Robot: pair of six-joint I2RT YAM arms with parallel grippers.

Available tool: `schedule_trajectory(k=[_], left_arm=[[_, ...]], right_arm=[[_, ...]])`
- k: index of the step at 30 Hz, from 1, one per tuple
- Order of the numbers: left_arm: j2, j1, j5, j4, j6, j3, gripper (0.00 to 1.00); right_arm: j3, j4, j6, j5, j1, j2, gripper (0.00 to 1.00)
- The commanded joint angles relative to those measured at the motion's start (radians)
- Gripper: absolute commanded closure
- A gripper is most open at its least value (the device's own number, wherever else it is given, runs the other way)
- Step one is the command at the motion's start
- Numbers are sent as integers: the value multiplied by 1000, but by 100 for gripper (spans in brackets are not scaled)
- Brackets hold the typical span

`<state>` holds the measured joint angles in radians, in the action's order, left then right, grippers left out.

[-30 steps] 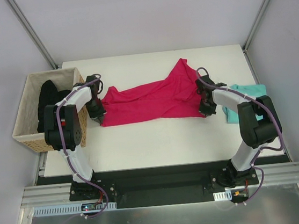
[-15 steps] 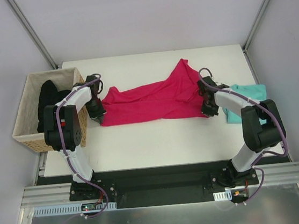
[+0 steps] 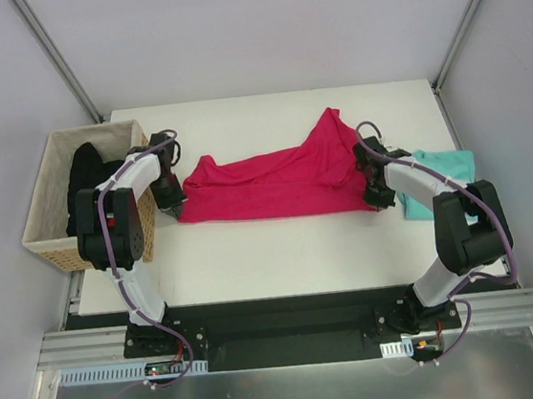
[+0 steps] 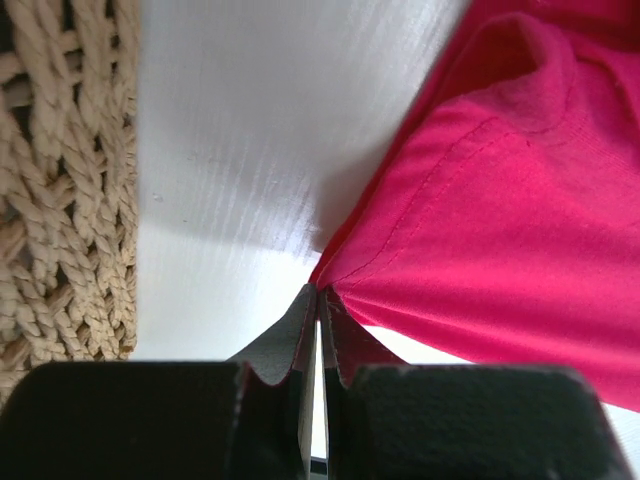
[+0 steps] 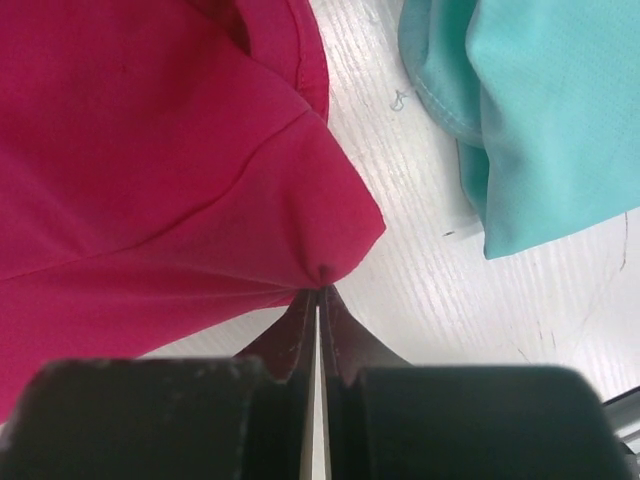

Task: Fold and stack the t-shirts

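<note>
- Worktop [image 3: 283, 255]: white, with a bare strip along the near side between the two arm bases and the cloth.
- Left tool [image 4: 318, 290]: fingers pressed together, pinching a hemmed corner at the left end of the magenta t-shirt [image 3: 274, 184]. The tool sits just beside the wicker basket [image 3: 46, 249].
- Right tool [image 5: 318, 290]: fingers pressed together, pinching a corner at the right end of the same shirt. The cloth bunches into a small peak at the fingertips.
- Magenta t-shirt: spread across the middle of the worktop, drawn out lengthwise between the two tools. It is creased, and one flap runs up toward the far edge, right of centre.
- Teal t-shirt [image 3: 447, 160]: lies in a flat, folded bundle at the right edge of the worktop, just beside the right tool. It is apart from the magenta shirt, with bare worktop showing between them in the right wrist view.
- Wicker basket: stands on the left end of the worktop and holds a black garment [image 3: 86, 177].
</note>
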<state>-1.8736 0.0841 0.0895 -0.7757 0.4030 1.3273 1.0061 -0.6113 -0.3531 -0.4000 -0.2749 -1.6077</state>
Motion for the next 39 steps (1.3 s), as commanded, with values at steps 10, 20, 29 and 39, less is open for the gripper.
schedule_trajectory(k=[10, 20, 29, 39], left_arm=[[53, -23, 32, -36, -20, 15, 100], [48, -23, 23, -37, -23, 19, 100], [51, -23, 30, -39, -29, 13, 96], [60, -23, 33, -40, -18, 13, 76]], right_arm=[[57, -68, 34, -36, 16, -31, 57], [55, -73, 25, -37, 14, -11, 49], [83, -87, 23, -31, 14, 11, 49], [124, -120, 22, -33, 13, 63, 49]])
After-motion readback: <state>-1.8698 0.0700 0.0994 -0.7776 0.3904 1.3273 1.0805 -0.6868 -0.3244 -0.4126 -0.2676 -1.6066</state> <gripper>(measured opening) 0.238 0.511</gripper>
